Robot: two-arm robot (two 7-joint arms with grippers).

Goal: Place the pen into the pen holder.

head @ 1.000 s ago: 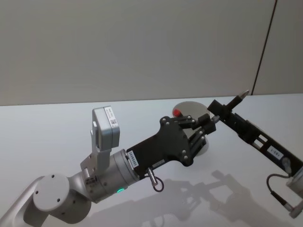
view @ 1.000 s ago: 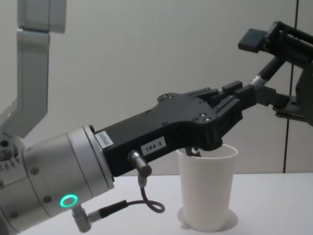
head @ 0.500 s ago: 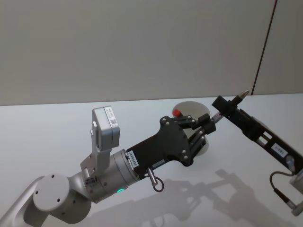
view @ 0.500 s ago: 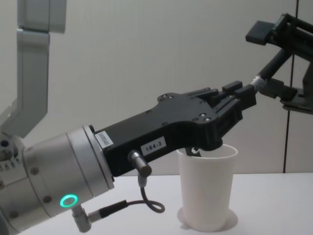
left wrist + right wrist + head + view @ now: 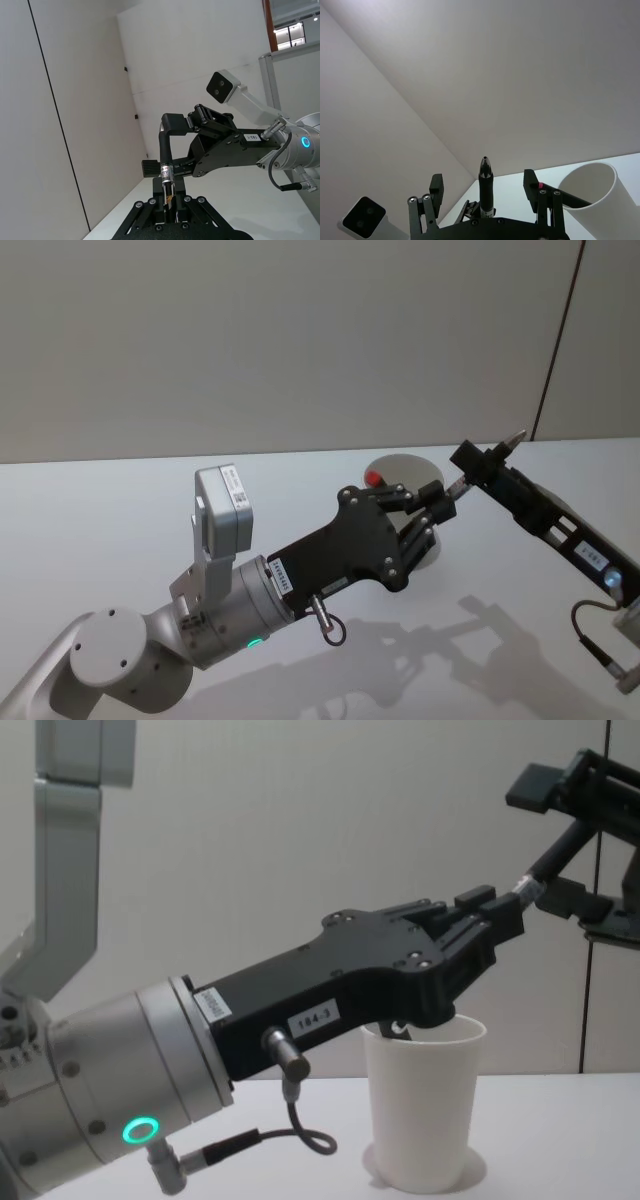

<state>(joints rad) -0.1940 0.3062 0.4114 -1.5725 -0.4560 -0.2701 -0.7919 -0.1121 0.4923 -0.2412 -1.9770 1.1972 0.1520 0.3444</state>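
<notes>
Since a second ago the right gripper (image 5: 484, 462) has drawn slightly up and back toward its own side. Over the last half second it has barely shifted. The left gripper (image 5: 440, 498) and the pen holder (image 5: 425, 1110) have not moved.

Right claw: in the right wrist view its fingers (image 5: 436, 186) stand wide apart with the pen (image 5: 485, 192) upright between them and clear of both, so it grips nothing.

Left claw: closed on the pen's lower end. It holds the pen aslant above the holder's rim, tip rising toward the right arm.

I judge the pen's weight to be on the left arm. The right gripper should close on the shaft first. The left gripper then has to let go, leaving the right one to place the pen. The main risk is the pen dropping at the handover.

Location: the pen is in the air, not yet in the holder. The holder stands upright on the table (image 5: 120, 500), directly under the left claw.

Count:
- Pens: two, one of them already in the holder.
- Holders: one.
- Grippers: two.
- Small red items: one (image 5: 373, 478), at the holder's rim, the end of the second pen.
</notes>
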